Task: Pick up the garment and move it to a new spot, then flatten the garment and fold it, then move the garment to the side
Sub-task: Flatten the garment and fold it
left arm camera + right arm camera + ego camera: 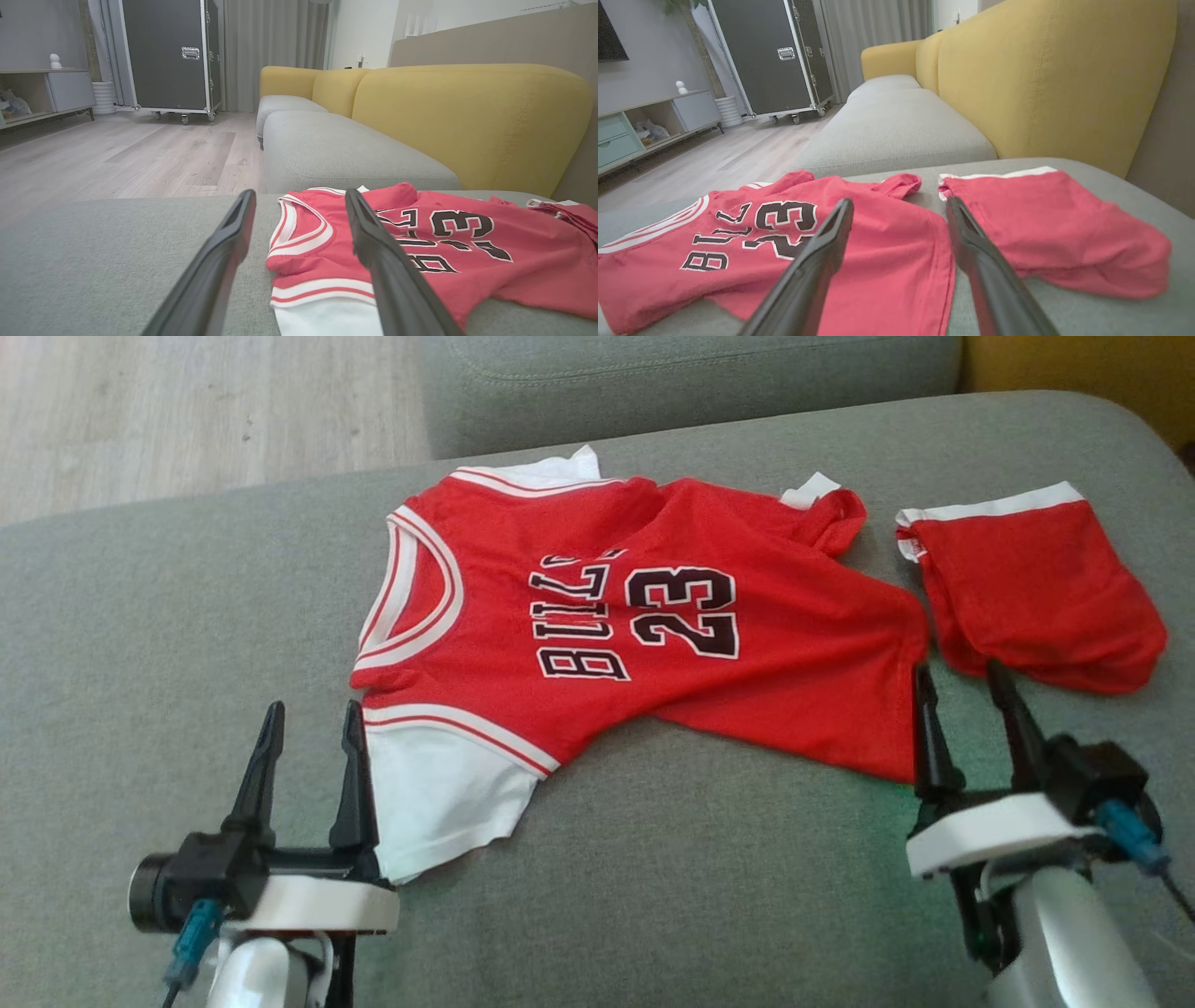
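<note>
We see a red Bulls 23 jersey (653,644) lying on the grey sofa cushion (700,859), red shorts (1027,588) just beside it, our left hand (314,705) wide and empty, our right hand (959,665) wide and empty

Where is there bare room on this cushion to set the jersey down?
Widest: the grey cushion left of the jersey and the left gripper. Also the front strip between both grippers. Crowded on the right: jersey hem, shorts and right gripper sit close together.
</note>
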Motion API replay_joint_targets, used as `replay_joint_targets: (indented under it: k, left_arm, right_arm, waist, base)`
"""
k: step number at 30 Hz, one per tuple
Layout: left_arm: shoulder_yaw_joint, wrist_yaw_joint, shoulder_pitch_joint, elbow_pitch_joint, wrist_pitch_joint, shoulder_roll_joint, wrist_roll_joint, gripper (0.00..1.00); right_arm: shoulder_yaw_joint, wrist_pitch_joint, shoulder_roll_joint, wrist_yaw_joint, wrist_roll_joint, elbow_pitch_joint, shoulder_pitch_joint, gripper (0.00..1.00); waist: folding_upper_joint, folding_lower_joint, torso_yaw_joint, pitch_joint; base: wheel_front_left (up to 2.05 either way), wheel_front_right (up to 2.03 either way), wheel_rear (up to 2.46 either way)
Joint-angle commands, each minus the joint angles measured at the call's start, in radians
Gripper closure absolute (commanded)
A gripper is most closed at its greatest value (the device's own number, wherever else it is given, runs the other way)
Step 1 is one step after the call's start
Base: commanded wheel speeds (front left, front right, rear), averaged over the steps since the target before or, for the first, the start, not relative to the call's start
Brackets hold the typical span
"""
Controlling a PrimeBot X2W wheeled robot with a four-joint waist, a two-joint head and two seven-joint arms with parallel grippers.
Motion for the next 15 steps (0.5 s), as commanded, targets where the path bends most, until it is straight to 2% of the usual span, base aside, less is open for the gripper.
replay_joint_targets:
  k: [1, 6, 12, 15]
  left_arm:
    - [0.033, -0.003, -0.019, -0.035, -0.01, 0.002, 0.007, 0.0]
    - [0.033, -0.003, -0.017, -0.037, -0.01, 0.001, 0.008, 0.0]
    - [0.026, -0.008, -0.025, -0.037, -0.01, 0.0, 0.014, 0.0]
    - [0.022, -0.011, -0.03, -0.033, -0.01, -0.001, 0.019, 0.0]
  right_arm:
    - [0.034, -0.011, 0.002, -0.002, 0.009, -0.039, -0.009, 0.0]
    - [0.044, -0.011, 0.002, -0.002, 0.013, -0.025, -0.004, 0.0]
    - [0.053, 0.04, 0.002, -0.002, 0.053, 0.062, -0.013, 0.0]
    - [0.056, 0.085, 0.002, -0.002, 0.099, 0.145, -0.041, 0.0]
  waist:
    - [-0.0001, 0.0001, -0.007, -0.005]
    - [-0.0001, 0.0001, -0.013, -0.005]
    - [-0.0001, 0.0001, -0.001, 0.004]
    - [-0.0001, 0.0001, 0.013, 0.016]
  base:
    - [0.0, 0.0, 0.0]
    - [0.0, 0.0, 0.0]
    - [0.0, 0.0, 0.0]
    - [0.0, 0.0, 0.0]
